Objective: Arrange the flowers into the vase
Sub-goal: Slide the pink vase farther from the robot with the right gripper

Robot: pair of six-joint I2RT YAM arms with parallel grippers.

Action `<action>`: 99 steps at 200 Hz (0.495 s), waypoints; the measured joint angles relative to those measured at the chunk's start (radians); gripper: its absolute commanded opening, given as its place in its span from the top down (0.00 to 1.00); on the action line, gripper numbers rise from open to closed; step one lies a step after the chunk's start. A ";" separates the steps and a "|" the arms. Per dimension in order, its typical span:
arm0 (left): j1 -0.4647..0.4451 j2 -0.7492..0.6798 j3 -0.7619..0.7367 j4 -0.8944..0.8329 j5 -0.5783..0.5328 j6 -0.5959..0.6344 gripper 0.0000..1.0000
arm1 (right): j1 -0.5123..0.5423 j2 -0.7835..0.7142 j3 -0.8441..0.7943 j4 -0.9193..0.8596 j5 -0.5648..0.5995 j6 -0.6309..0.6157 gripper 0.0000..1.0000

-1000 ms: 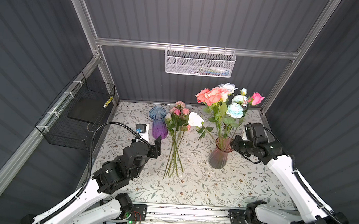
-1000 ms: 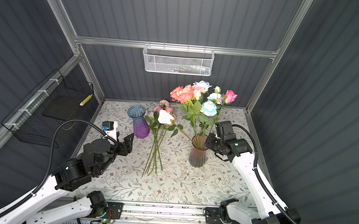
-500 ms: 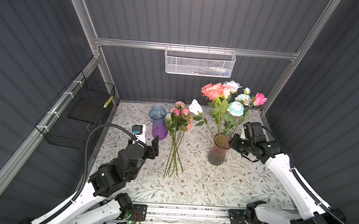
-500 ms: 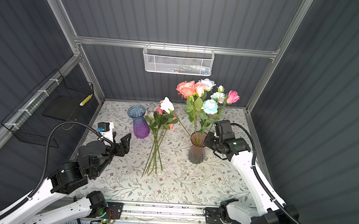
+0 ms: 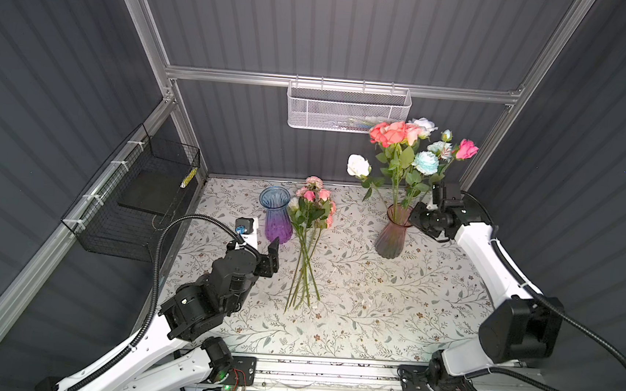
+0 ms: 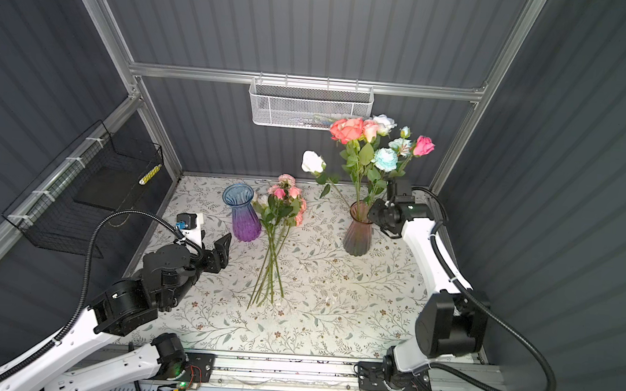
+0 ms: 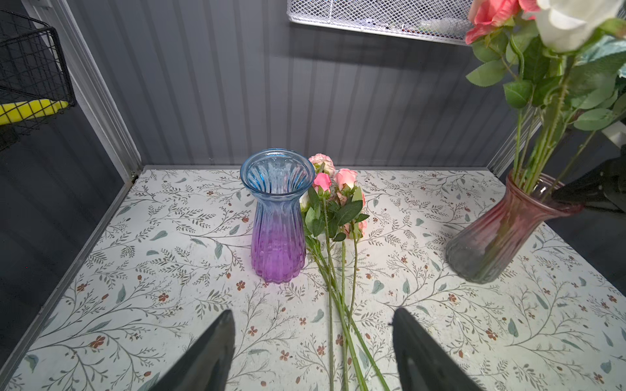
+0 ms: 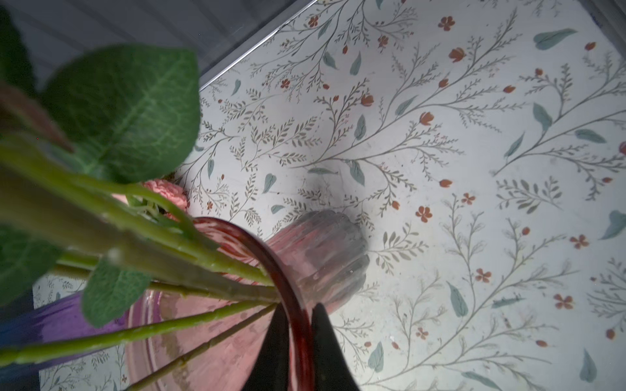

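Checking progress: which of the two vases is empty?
The blue-purple vase, beside the loose flowers; the pink vase holds stems, its rim pinched by the right gripper.

White mesh basket (image 5: 348, 109) on back rail; black wire basket (image 5: 126, 223) left wall.

Nothing readable on my feeds, no text, labels, brands or numbers anywhere. The yellow strip (image 6: 150, 174) in the black wire basket (image 6: 74, 200) looks patterned, but it's too small to read. Same with whatever's lying in the white mesh basket (image 6: 311, 106), just a blur.
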 measured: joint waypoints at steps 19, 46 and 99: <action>0.000 -0.001 0.011 -0.022 0.000 0.000 0.26 | -0.029 0.071 0.077 -0.003 -0.008 -0.012 1.00; 0.000 -0.004 0.038 -0.051 -0.001 0.000 0.26 | -0.049 0.140 0.155 -0.014 -0.019 -0.029 1.00; 0.000 0.006 0.084 -0.079 -0.001 0.000 0.23 | -0.056 0.159 0.180 -0.031 -0.034 -0.071 0.67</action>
